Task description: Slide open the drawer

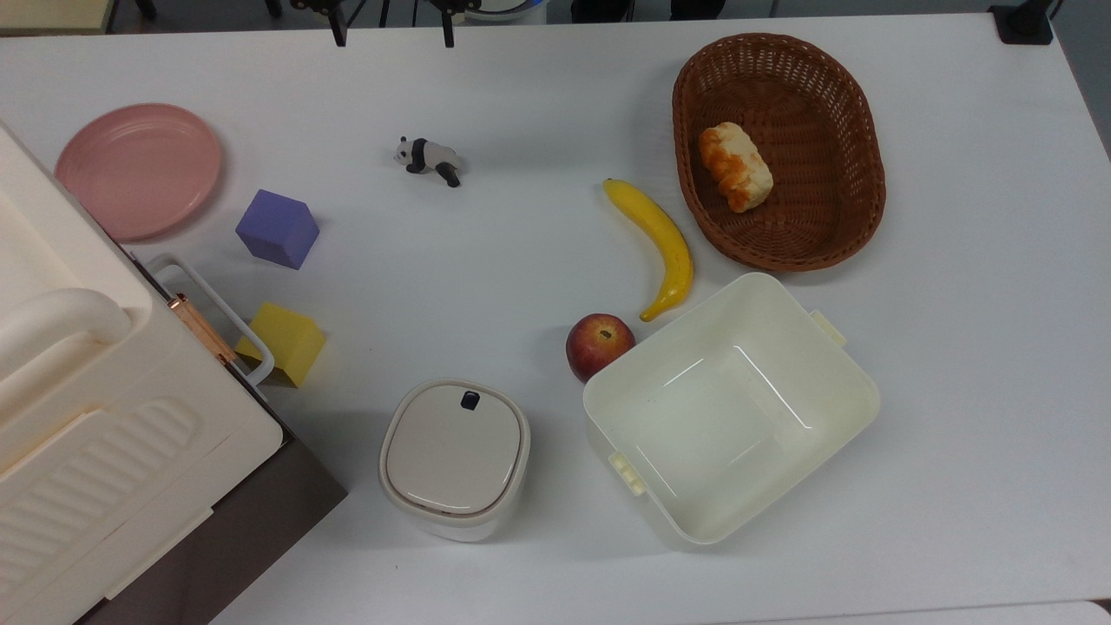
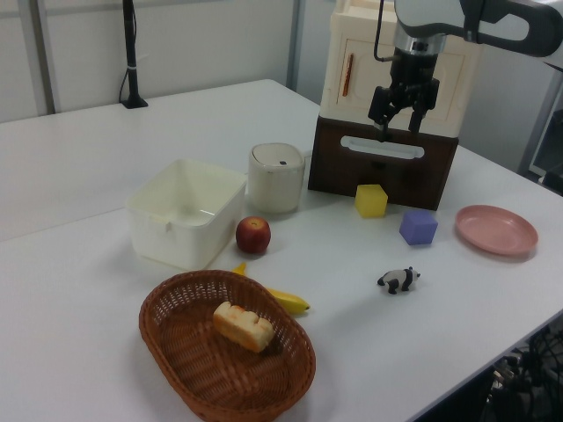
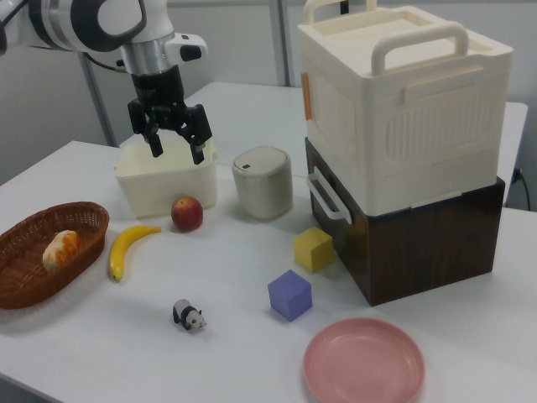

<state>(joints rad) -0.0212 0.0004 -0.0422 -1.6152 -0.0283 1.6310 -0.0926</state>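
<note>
Dark drawer [image 2: 383, 167], white loop handle [image 3: 326, 198]

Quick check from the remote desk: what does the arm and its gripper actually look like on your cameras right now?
The arm is glossy white with rounded links and dark grey or black bands at the joints. Its wrist is a silver-grey cylinder. The gripper is black, with two dark fingers. In the left view, a thin dark cable runs down beside the wrist.
</note>
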